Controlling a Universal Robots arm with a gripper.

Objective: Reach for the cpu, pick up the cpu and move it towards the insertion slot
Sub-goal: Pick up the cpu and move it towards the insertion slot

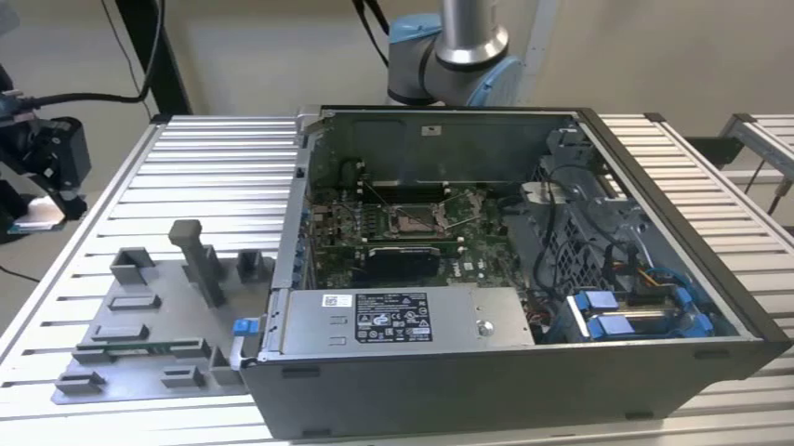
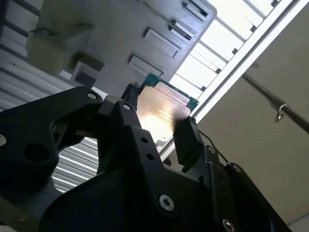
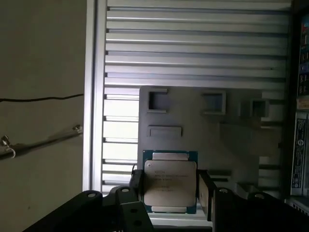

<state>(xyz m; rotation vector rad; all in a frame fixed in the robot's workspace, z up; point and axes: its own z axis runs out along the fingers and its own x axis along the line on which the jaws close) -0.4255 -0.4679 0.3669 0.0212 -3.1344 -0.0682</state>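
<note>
Held aloft: the cpu, a thin square chip with a silvery metal lid on a green-edged board, sits clamped edge to edge between the two black fingers of the gripper, its flat top face turned to the camera in both wrist views. In the second wrist view a bright glare washes across that lid. The insertion slot — a square socket with a shiny metal frame and dark centre — lies flat on the motherboard, its frame seemingly raised, well apart from the chip.
</note>
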